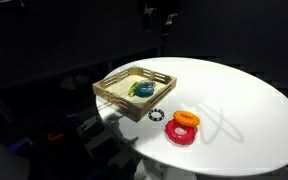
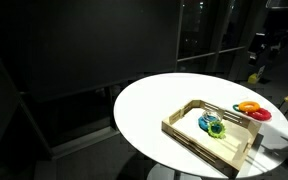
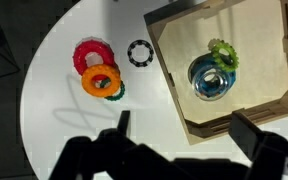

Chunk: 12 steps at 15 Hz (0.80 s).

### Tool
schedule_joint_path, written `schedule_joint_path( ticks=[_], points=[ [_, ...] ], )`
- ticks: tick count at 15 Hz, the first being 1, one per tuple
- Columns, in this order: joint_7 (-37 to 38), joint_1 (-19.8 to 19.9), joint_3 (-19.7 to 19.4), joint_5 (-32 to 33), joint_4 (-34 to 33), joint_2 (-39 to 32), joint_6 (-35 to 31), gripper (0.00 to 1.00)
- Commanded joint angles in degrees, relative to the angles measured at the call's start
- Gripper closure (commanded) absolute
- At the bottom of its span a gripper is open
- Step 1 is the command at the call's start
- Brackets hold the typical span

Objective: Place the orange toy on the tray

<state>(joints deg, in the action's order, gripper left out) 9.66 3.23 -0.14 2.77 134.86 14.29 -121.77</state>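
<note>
The reach toward the pick is in hand: the hand [image 3: 184,135] is hovering high above the tabletop [image 3: 49,115], its two fingers spread wide and gripping nothing. The orange ring [image 3: 101,79] is lying outside the tray [image 3: 259,45], near its wall, resting partly on a red ring [image 3: 87,55]. The next move is likely calling for a shift over the orange ring, then a descent and a closing on that ring alone, leaving the red ring beneath undisturbed

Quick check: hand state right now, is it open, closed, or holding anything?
Hand: open wide, holding nothing.
</note>
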Motion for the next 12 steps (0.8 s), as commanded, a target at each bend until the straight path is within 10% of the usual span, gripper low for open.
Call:
schedule_joint_path(
  ticks=[1, 12],
  points=[
    [0.0, -0.1, -0.1, 0.0, -0.1, 0.0, 0.1, 0.00],
    [2.0, 1.2, -1.2, 0.8, -3.2, -4.0, 1.7, 0.00]
  ],
)
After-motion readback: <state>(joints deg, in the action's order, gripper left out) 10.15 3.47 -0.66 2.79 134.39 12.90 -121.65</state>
